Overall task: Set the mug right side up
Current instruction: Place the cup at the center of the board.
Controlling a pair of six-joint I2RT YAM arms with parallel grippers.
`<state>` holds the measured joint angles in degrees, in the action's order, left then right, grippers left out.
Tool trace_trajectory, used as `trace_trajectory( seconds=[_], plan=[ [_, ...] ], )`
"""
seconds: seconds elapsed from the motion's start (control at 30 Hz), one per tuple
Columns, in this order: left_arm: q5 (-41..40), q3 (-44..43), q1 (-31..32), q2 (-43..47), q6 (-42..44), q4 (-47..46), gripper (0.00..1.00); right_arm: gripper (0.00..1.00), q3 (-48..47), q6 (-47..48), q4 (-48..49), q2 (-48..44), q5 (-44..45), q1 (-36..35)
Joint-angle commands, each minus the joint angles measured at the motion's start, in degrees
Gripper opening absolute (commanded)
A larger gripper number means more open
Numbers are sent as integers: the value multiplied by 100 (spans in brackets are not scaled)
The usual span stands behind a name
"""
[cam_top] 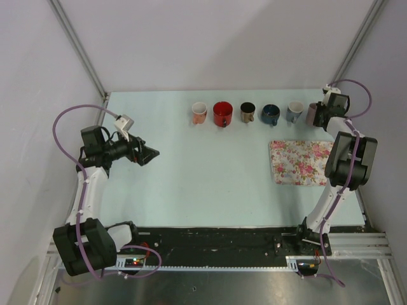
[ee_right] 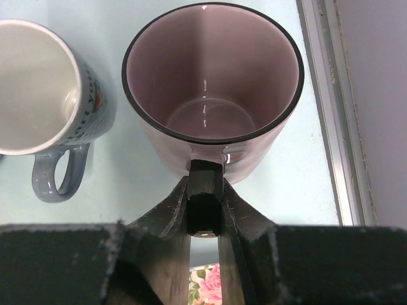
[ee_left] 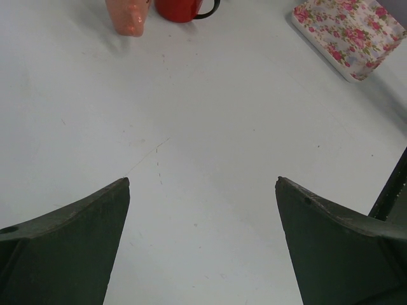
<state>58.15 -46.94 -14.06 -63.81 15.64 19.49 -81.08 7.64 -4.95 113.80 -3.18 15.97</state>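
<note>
A pink mug [ee_right: 213,82] with a dark rim stands upright, mouth up, at the far right end of the mug row [cam_top: 313,114]. My right gripper [ee_right: 205,190] is shut on its black handle [ee_right: 206,190], with the fingers [ee_right: 166,213] pressing both sides. In the top view the right gripper [cam_top: 323,113] sits right beside the mug near the table's back right corner. My left gripper [ee_left: 202,184] is open and empty above bare table, on the left side of the table [cam_top: 147,154].
A row of upright mugs stands at the back: peach [cam_top: 199,113], red [cam_top: 222,114], brown [cam_top: 248,112], dark blue [cam_top: 270,114], grey-blue [cam_top: 294,112]. A floral tray [cam_top: 300,162] lies in front of the right end. The table's right edge rail [ee_right: 324,114] runs close to the pink mug.
</note>
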Motion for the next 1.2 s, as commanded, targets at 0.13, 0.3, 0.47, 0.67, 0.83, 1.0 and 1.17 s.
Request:
trace_trajectory(
  seconds=[0.13, 0.3, 0.47, 0.67, 0.83, 1.0, 1.17],
  plan=[
    [225, 31, -59, 30, 117, -51, 100, 0, -492, 130, 5, 145, 408, 12],
    [249, 38, -53, 57, 121, -57, 100, 2, -597, 126, -180, 170, 484, 20],
    [266, 47, -46, 58, 118, -51, 100, 12, -585, 188, -194, 165, 499, 12],
    [277, 44, -57, 77, 120, -55, 100, 23, -579, 181, -353, 132, 487, 12],
    [301, 44, -52, 88, 119, -55, 100, 35, -529, 206, -528, 64, 459, 7],
    [327, 44, -48, 111, 124, -54, 100, 41, -387, 244, -576, -61, 506, -5],
    [339, 38, -53, 111, 123, -51, 100, 43, -336, 279, -593, -93, 529, -4]
  ],
)
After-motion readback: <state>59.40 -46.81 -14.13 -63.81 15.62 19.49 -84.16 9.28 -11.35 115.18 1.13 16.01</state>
